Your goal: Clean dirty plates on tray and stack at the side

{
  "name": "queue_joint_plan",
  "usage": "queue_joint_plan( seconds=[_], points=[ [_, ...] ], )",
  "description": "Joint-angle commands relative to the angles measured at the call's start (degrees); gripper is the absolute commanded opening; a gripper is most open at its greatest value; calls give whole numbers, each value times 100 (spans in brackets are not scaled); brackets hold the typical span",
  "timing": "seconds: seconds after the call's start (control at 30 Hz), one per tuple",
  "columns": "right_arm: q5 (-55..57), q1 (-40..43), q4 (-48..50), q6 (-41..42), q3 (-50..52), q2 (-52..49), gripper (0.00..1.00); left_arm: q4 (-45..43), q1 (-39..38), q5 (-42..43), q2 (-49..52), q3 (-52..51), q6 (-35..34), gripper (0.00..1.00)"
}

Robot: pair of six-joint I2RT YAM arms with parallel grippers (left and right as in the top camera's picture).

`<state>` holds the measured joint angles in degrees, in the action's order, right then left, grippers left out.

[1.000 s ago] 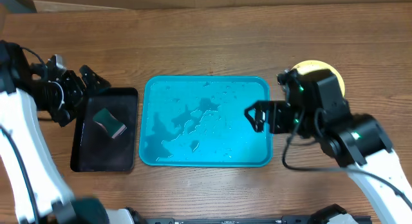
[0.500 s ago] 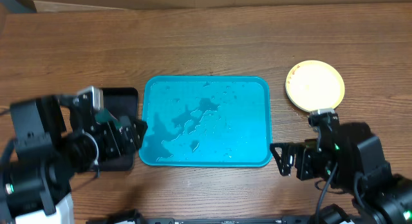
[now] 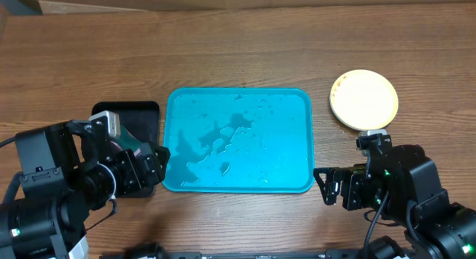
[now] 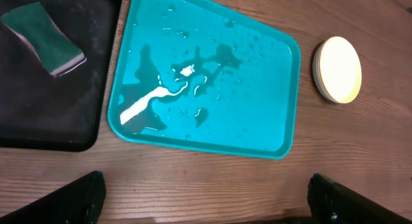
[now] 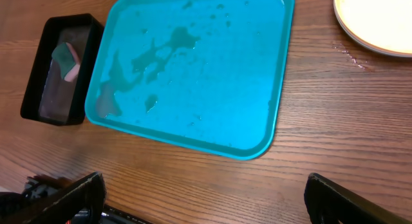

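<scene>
The turquoise tray [image 3: 282, 140] lies mid-table, wet with puddles and holding no plates; it also shows in the left wrist view [image 4: 257, 89] and the right wrist view [image 5: 225, 76]. The plates [image 3: 364, 99] sit stacked on the table right of the tray, the pale yellow-green one on top and clean; the white and blue ones cannot be told apart beneath it. The stack also shows in both wrist views [image 4: 337, 69] [image 5: 380, 18]. My left gripper [image 3: 159, 168] is open and empty at the tray's front left corner. My right gripper [image 3: 323, 186] is open and empty at its front right corner.
A black tray [image 3: 141, 114] stands left of the turquoise tray and holds a green sponge [image 4: 44, 38], also seen from the right wrist [image 5: 64, 60]. Bare wooden table lies under both grippers near the front edge.
Both arms have drawn back toward the table's front edge, the left from the black tray, the right from beside the plate stack. Both stay open and empty.
</scene>
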<state>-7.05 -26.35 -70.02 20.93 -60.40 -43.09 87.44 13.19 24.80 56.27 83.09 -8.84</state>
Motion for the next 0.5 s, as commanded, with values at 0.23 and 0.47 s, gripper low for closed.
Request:
queue_joint_plan(
  seconds=[0.23, 0.47],
  points=[
    [70, -37, 17, -20, 13, 17, 100, -28, -24, -42, -2, -44, -57, 100],
    [575, -37, -105, -37, 13, 17, 100, -28, -24, -42, -2, -44, -57, 100]
  ],
)
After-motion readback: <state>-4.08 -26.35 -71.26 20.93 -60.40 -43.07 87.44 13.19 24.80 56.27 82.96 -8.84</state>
